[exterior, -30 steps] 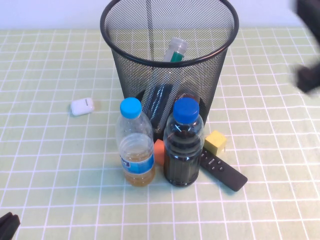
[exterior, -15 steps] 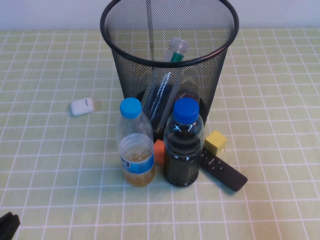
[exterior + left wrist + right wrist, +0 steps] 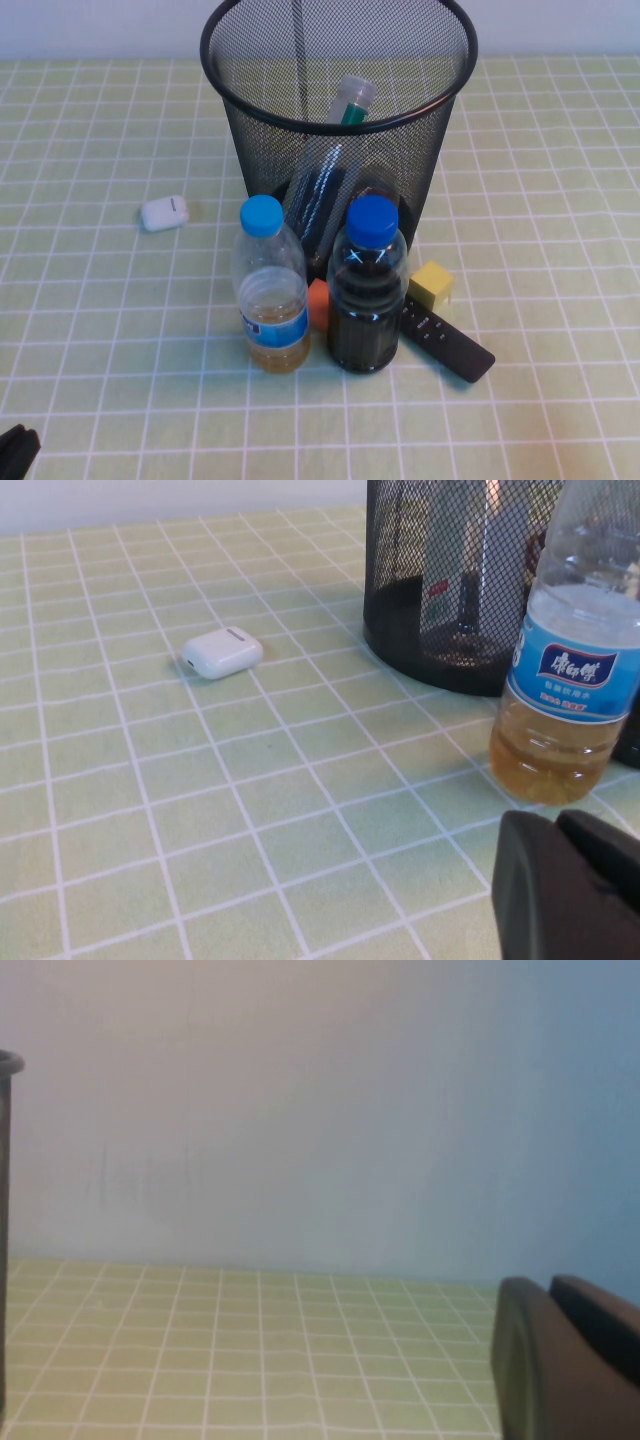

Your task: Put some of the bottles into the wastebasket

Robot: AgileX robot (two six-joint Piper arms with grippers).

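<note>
Black mesh wastebasket holds a white-capped bottle the high view and left wrist view reveal; left gripper and right gripper sit pinched together, empty.

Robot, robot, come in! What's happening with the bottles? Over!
Left gripper shut, raised at the near left corner. Right gripper shut, parked away. One bottle in the wastebasket; amber and dark bottle outside. Remote beside them.

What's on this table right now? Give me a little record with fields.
Bin: round black wire-mesh wastebasket, upright
In bin: white-capped green-label bottle, leaning
Outside bin: blue-capped bottle of amber liquid; blue-capped dark bottle; both upright
Other: white case, yellow cube, black remote
Left gripper: shut, at near left corner
Right gripper: shut, away
</note>
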